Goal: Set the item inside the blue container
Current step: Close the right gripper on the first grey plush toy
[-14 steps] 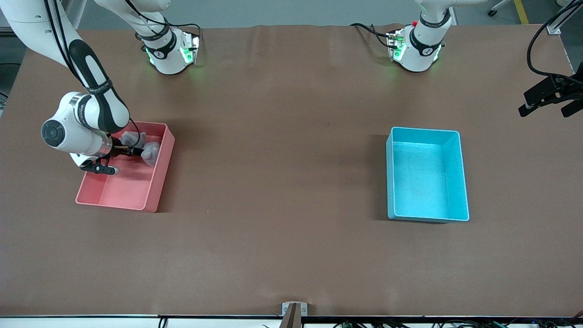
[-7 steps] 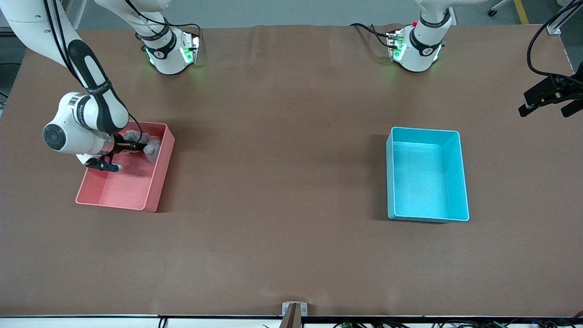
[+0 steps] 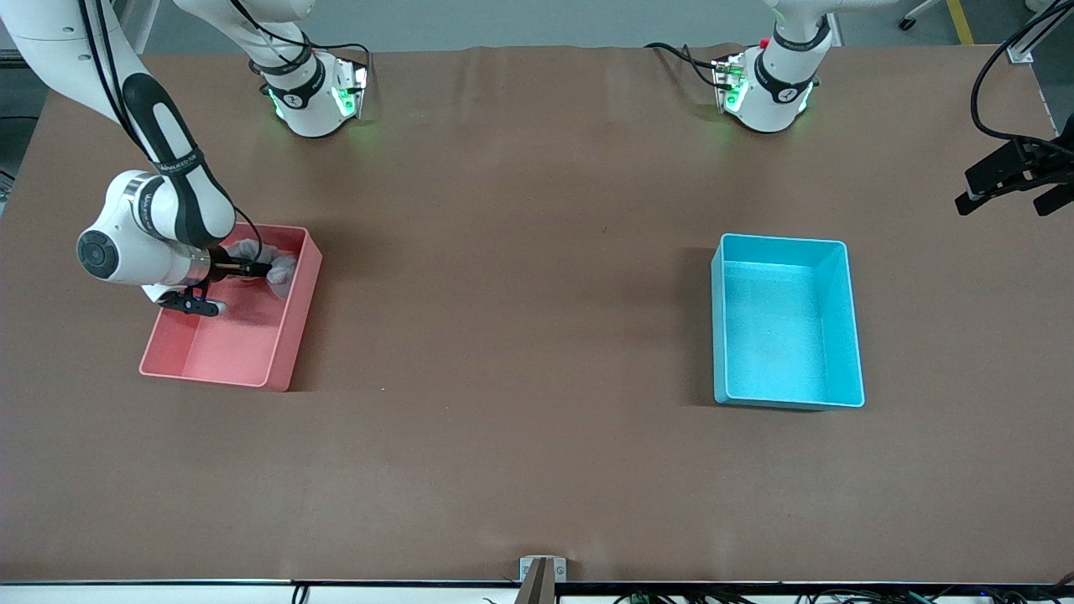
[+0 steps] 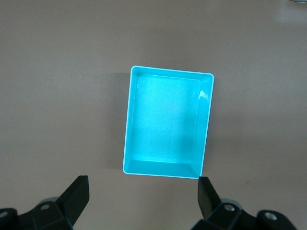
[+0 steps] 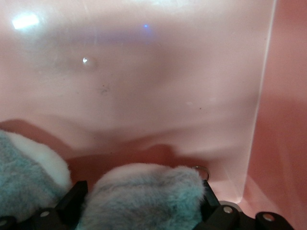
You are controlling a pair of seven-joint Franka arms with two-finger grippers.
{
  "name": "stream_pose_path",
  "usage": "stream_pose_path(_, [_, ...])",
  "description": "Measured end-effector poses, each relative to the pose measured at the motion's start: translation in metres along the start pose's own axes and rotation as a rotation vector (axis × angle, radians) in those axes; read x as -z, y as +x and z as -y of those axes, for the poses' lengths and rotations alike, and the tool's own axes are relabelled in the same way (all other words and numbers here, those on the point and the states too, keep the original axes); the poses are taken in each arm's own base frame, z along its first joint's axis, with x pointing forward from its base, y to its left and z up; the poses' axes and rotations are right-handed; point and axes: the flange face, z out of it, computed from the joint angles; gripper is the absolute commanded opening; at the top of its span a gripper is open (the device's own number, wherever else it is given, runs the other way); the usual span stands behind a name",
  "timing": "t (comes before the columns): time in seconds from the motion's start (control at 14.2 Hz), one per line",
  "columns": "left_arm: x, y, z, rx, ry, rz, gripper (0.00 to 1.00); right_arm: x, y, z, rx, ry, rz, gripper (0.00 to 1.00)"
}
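Right now my right end effector [image 3: 252, 269] is down inside the pink bin [image 3: 285, 352], at the right arm's end of the table [image 3: 520, 335], and its fingers [image 5: 72, 203] stand on either side of a grey and white plush toy [image 3: 281, 268] that lies toward the end of the bin farther from the front camera. In the right wrist view the fur fills the whole gap between the fingers, but the end effector is still wide open and has not closed on the toy yet. A second lobe of the same plush, or maybe another piece, shows beside it; I cannot tell which. I judge the toy to be light, soft and squashy, so it should compress under the pads and not slip, but a floppy limb could drag on the bin wall on the way up. Taking it across the thick middle of the body looks safer to me than pinching loose fur. The blue container [image 3: 849, 319] sits empty, well apart, toward the left arm's end of the table. My left end effector [image 4: 144, 199] waits high over that container with its fingers spread wide and nothing between them. The lift and the carry across are still to do.
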Motion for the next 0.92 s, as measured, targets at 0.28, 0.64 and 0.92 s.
stream_pose_path(0.28, [0.0, 0.0, 0.0, 0.0, 0.0, 0.0, 1.0, -0.0012, -0.0012, 0.0001, 0.0, 0.001, 0.012, 0.79])
stream_pose_path(0.64, [0.0, 0.0, 0.0001, 0.0, 0.0, 0.0, 1.0, -0.0011, -0.0013, 0.0002, 0.0, 0.001, 0.013, 0.56])
stream_pose_path(0.92, [0.0, 0.0, 0.0002, 0.0, 0.0, 0.0, 1.0, -0.0003, -0.0009, 0.0003, 0.0, 0.002, 0.014, 0.35])
